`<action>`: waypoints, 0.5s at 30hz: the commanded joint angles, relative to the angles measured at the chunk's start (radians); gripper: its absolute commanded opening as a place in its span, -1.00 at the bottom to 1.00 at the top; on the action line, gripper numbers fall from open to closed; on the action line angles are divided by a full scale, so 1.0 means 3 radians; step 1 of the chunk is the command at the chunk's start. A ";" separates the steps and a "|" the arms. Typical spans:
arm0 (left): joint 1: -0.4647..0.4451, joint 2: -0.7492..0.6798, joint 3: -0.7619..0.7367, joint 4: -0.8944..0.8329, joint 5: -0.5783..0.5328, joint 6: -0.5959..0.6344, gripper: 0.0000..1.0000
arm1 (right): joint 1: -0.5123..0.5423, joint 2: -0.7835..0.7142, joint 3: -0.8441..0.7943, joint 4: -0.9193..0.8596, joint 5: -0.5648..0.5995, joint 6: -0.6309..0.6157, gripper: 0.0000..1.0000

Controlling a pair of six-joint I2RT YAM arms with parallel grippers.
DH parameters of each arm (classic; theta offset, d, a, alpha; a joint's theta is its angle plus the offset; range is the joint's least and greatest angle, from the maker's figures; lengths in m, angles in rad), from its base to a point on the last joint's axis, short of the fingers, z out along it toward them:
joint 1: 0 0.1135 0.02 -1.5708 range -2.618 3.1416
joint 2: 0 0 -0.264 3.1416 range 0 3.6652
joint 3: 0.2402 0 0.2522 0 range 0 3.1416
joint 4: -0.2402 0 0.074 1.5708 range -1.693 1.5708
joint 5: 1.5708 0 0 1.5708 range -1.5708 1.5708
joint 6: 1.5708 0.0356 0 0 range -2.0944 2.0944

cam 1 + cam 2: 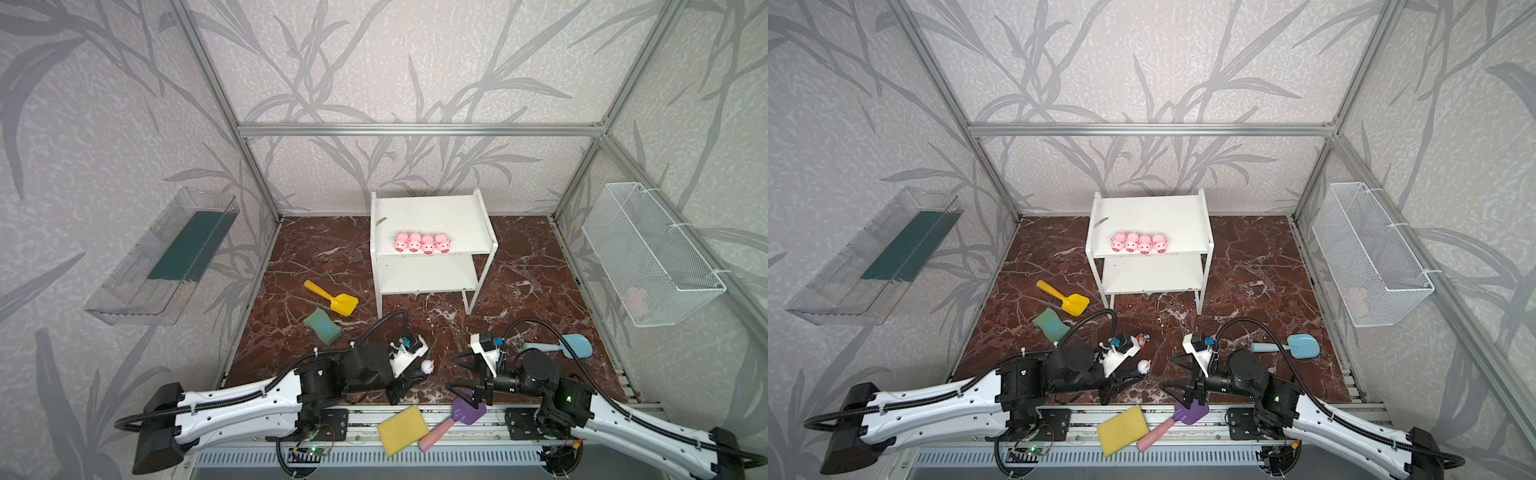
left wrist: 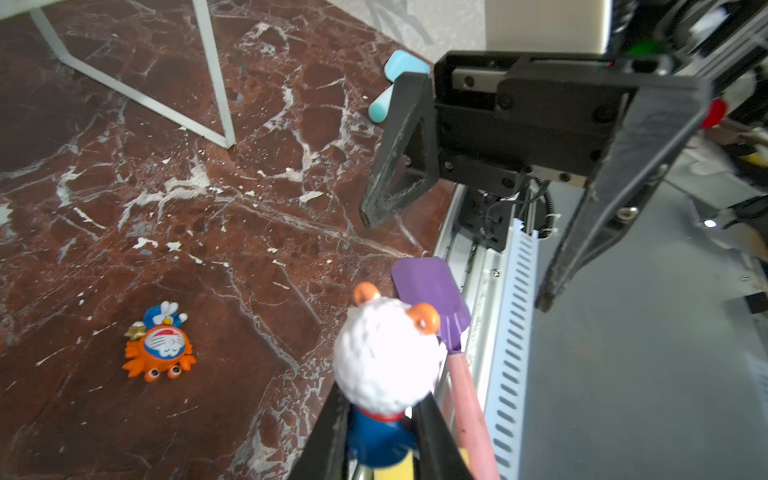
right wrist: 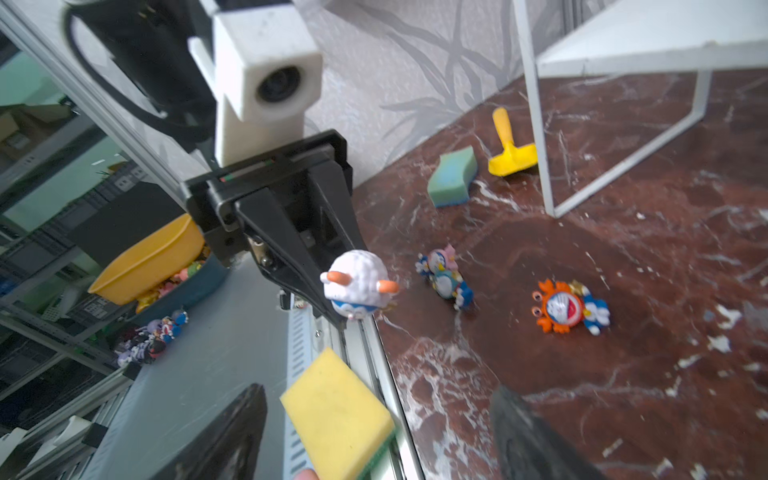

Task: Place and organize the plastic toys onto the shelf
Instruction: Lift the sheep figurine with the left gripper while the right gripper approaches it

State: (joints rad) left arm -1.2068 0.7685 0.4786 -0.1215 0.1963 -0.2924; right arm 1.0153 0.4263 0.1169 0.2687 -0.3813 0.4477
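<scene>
My left claw (image 2: 382, 411) is clamped on the white figurine (image 2: 386, 353). It pinches the small blue body, and the big round head sticks out past my fingertips. My right claw (image 2: 457, 257) faces it from close by, jaws spread wide and empty. The shelf (image 1: 432, 216) stands well ahead of both claws, with four pigs (image 1: 422, 242) in a row at the front of its top board.

I see three risks. The top-heavy figurine could pivot or slip from so thin a pinch. My claws are near enough to knock together. Setting down on the top board could topple a pig.

The left wrist view shows the pinch on the body. The right wrist view shows a teal figurine (image 3: 444, 278) just beyond my left claw, which the left wrist view misses. Neither wrist view shows the pigs; both top views do.
</scene>
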 commanded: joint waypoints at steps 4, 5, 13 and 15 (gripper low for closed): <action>0.0171 -0.0237 -0.0135 0.0259 0.0567 -0.0111 -0.59 | -0.0122 0.0559 0.0254 0.0791 -0.0498 -0.0043 0.68; 0.0199 -0.0249 -0.0140 0.0290 0.0629 -0.0126 -0.63 | -0.0124 0.0689 0.0294 0.0899 -0.0539 -0.0045 0.68; 0.0254 -0.0241 -0.0142 0.0429 0.0878 -0.0171 -0.64 | -0.0132 0.1548 0.0582 0.1543 -0.0802 -0.0006 0.62; 0.0262 -0.0272 -0.0144 0.0443 0.0899 -0.0183 -0.64 | -0.0146 0.1691 0.0656 0.1698 -0.0884 0.0008 0.54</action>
State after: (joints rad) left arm -1.1343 0.7071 0.4419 -0.0345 0.4187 -0.3363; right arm 0.9783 0.9009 0.2680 0.6498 -0.5858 0.4465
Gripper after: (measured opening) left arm 0.221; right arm 0.784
